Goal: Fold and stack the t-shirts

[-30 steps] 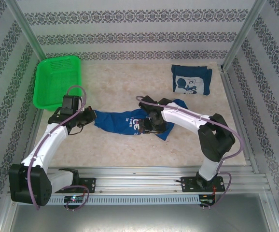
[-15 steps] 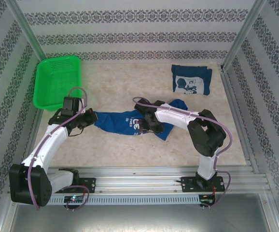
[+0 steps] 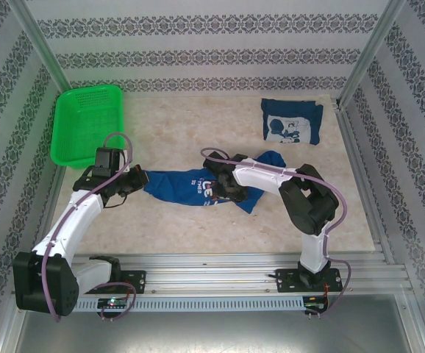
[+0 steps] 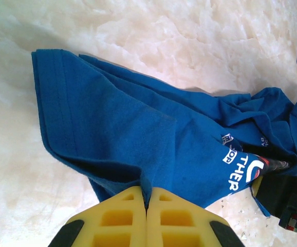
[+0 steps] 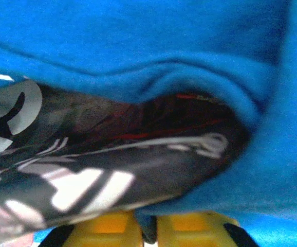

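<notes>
Tabletop (image 3: 183,232), t-shirt (image 3: 174,184) in left hand (image 4: 147,198)

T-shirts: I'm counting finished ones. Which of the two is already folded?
The t-shirt at the far right of the table: a compact rectangle with its print facing up. The other t-shirt lies crumpled and stretched out at the centre.

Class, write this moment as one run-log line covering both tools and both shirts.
left tool: shut on crumpled t-shirt, left end | right tool: closing on its printed part | folded t-shirt: far right, untouched

Two t-shirts (image 3: 179,185) (image 3: 292,121); one green basket (image 3: 87,125)
</notes>
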Action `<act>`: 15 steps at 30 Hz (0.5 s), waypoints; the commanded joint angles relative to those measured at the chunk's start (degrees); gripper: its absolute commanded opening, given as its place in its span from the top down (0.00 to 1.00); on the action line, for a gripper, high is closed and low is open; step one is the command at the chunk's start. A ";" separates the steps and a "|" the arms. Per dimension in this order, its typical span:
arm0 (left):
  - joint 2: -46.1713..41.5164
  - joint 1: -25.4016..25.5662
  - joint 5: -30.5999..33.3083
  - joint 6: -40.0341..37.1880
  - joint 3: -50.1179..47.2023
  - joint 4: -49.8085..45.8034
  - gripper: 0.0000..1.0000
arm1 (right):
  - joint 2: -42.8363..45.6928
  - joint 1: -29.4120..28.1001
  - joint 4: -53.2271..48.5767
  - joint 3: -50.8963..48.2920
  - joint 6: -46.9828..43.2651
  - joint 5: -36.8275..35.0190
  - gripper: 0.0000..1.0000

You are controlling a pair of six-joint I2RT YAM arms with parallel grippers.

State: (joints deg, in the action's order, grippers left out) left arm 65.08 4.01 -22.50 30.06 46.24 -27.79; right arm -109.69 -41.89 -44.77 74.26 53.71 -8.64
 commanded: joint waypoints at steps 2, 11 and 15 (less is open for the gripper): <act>-1.41 -0.41 -0.63 -1.72 -0.07 0.55 1.00 | 7.40 -0.64 -3.98 0.60 -0.69 -2.00 0.90; -0.77 -1.61 -0.99 -1.67 10.70 -4.62 1.00 | 27.53 2.03 -8.97 -1.13 -2.30 -2.47 1.00; 0.37 -3.42 -0.96 -1.48 23.16 -8.57 1.00 | 38.77 8.78 -9.70 2.60 -6.19 -0.99 1.00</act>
State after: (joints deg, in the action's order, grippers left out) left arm 65.32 2.13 -22.83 29.93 61.54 -33.39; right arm -76.88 -37.06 -51.72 74.08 50.85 -9.34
